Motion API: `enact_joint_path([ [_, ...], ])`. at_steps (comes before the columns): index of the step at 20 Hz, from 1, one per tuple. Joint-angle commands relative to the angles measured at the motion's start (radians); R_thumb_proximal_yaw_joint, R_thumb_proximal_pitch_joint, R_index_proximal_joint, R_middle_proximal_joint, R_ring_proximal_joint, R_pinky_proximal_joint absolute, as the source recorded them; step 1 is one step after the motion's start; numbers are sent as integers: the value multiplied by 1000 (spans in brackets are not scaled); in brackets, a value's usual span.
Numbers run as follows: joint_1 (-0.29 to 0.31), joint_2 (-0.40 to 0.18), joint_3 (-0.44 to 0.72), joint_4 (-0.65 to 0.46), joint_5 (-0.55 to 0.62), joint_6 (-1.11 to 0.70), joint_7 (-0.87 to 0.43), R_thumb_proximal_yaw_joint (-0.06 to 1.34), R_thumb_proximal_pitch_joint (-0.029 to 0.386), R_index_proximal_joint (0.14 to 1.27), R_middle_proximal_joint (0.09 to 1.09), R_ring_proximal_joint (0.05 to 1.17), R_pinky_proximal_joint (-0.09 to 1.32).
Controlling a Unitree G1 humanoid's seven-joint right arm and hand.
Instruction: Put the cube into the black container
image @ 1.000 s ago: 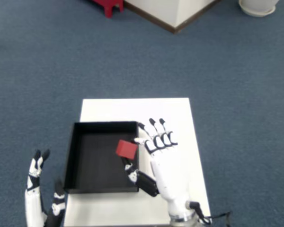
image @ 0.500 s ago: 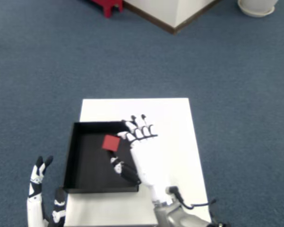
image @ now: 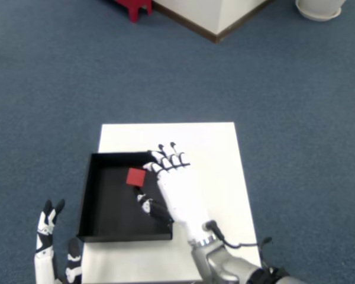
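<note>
The small red cube (image: 135, 176) is over the inside of the black container (image: 90, 201), in its upper right part. My right hand (image: 176, 192) reaches in over the container's right wall. The cube sits between the thumb and the forefinger, which pinch it; the other fingers are spread and point toward the far rim. Whether the cube touches the container floor cannot be told. The container is a shallow square tray on the left half of the white table (image: 219, 154).
My left hand (image: 46, 232) hangs low at the bottom left, off the table. Blue carpet surrounds the table. A red object (image: 133, 6), a white wall base (image: 225, 15) and a white pot (image: 319, 7) lie far off at the top.
My right hand has carried the cube leftward, from above the container's right wall to well over its interior. The left hand has sunk a little lower in view.
</note>
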Motion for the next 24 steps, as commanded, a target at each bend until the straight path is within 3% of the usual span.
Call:
enact_joint_path([
  [1, -59, 7, 6, -15, 21, -24, -2, 1211, 187, 1027, 304, 215, 68],
  [9, -91, 9, 52, 31, 100, -23, -4, 1219, 194, 1015, 304, 222, 75],
  [10, -95, 10, 56, 39, 111, -25, -2, 1196, 196, 974, 304, 224, 77],
  [11, -99, 10, 61, 48, 122, -29, 2, 1045, 189, 819, 303, 225, 77],
  [13, -105, 12, 70, 69, 140, -37, 11, 618, 127, 534, 293, 220, 69],
  [14, -106, 14, 72, 76, 145, -39, 16, 572, 118, 486, 288, 217, 64],
  [24, -89, 16, 78, 121, 165, -31, 23, 569, 122, 430, 260, 207, 52],
])
